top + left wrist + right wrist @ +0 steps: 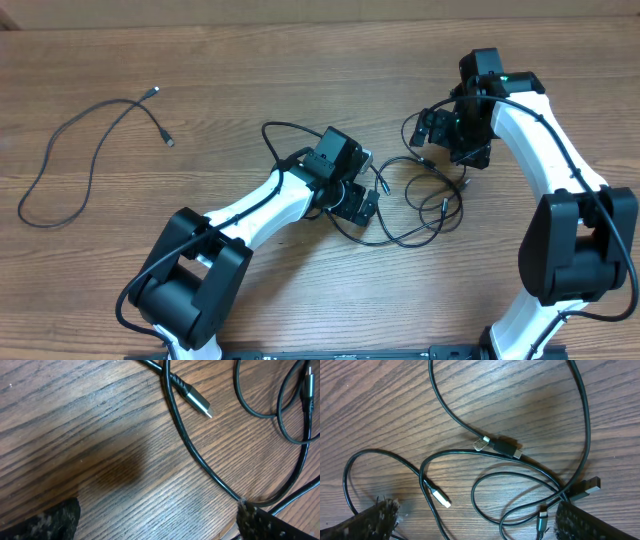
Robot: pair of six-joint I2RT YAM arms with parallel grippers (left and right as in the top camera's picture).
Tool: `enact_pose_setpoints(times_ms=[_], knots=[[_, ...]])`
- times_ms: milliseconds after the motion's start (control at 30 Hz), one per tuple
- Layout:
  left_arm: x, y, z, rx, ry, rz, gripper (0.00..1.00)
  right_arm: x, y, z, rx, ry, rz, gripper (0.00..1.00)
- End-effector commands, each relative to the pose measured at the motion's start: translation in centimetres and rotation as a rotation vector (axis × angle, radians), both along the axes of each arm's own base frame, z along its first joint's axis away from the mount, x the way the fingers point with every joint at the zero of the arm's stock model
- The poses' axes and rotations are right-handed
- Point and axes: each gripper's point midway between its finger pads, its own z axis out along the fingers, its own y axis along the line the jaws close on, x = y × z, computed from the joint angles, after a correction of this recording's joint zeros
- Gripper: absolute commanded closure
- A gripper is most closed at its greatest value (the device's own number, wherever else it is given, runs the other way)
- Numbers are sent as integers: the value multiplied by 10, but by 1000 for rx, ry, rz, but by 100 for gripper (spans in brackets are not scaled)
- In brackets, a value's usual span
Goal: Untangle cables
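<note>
A tangle of thin black cables (425,200) lies at the table's middle. One separate cable (85,145) lies loose at the far left. My left gripper (358,203) hangs open at the tangle's left edge. In its wrist view a cable (200,460) runs diagonally past a silver-tipped plug (197,402) and reaches the right finger (270,525); only bare wood lies between the jaws of the left gripper (157,525). My right gripper (455,140) is open over the tangle's upper right. Between the jaws of the right gripper (477,520) lie cable loops (520,480), a white-tipped plug (440,496) and a grey plug (542,520).
Both white arms reach in from the near edge, the left arm (250,215) slanting right, the right arm (555,160) curving left. A flat USB plug (585,485) and two plugs lying end to end (502,447) rest within the tangle. The wooden table (250,70) extends all round.
</note>
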Motion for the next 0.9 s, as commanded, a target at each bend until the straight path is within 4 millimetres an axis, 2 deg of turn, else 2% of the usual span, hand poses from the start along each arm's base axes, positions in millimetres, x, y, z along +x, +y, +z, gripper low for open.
enact_pose_setpoints(times_ms=[0,633,800,867], knots=[[-3,1,-7,10,10,-16,0,3,3,6,10,-19,9,0],[-2,3,-8,22,7,-10,0,4,6,7,29,-24,0,0],[-9,3,-6,10,45,-13,1,-14,29,12,171,55,17,0],[-13,0,0,-21,75,-21,1,-22,30,13,181,88,15,0]])
